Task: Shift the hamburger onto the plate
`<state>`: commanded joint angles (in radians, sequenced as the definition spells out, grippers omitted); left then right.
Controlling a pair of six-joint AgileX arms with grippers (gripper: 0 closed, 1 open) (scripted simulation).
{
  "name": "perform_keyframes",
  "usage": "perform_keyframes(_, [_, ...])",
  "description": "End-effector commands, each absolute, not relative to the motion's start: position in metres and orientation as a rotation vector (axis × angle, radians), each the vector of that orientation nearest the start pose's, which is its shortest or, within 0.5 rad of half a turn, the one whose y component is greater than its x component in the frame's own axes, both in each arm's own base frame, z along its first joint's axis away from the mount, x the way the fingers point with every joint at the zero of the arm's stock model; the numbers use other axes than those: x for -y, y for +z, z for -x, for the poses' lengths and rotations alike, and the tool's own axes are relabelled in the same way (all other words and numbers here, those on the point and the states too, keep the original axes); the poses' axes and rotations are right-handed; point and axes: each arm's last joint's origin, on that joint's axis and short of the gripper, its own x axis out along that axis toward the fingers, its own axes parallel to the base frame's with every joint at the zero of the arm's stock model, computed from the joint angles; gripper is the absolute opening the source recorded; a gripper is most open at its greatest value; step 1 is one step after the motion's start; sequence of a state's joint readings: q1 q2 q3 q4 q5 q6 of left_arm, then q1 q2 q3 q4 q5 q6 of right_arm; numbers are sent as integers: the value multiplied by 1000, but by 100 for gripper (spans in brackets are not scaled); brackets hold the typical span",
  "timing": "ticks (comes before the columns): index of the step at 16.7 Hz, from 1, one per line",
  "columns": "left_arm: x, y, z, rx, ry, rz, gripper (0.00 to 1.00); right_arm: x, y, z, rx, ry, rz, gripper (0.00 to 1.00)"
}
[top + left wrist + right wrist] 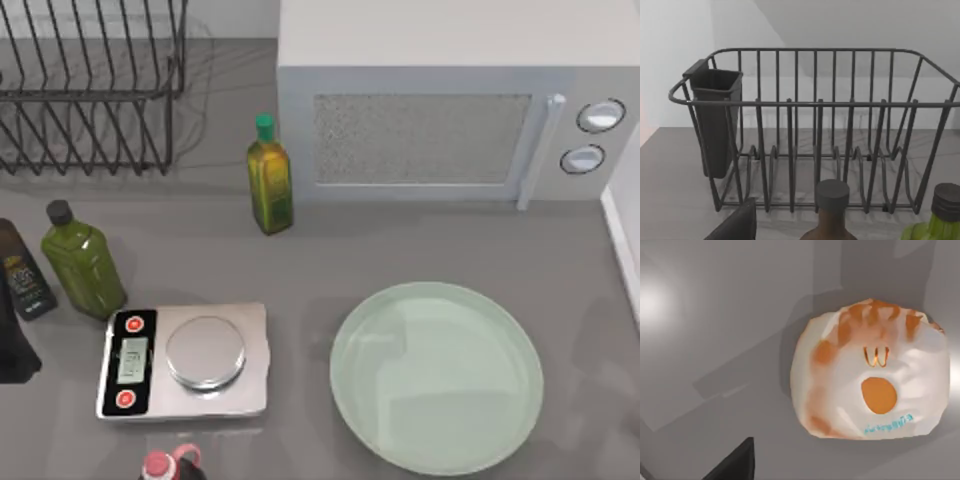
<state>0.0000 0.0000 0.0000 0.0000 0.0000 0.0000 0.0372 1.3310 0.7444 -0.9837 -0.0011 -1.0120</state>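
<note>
From my right wrist camera I can't tell how the fingers stand; below it the hamburger (870, 372) lies on grey table (715, 340), whitish wrapping with orange patches and 1 orange disc. The plate (437, 375) sits bare, right of the scale (185, 360).

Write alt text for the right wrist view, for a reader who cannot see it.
A round, whitish wrapped hamburger with orange patches and an orange dot lies on the grey glossy table, seen from close above. A dark angular part juts in at one edge.
</note>
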Motion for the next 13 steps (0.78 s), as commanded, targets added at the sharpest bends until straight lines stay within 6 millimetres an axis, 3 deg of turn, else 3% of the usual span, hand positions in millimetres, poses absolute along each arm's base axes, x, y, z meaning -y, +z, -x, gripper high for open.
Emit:
perform_keyframes(3, [1,160,-106,0,0,0,100,-9,156,-202,-1416,820,814,100])
perform_keyframes(9, [1,160,-106,0,0,0,100,-9,102,-203,-1406,815,818,100])
perform_keyframes(13, [1,160,-106,0,0,0,100,-9,93,-201,-1412,819,816,100])
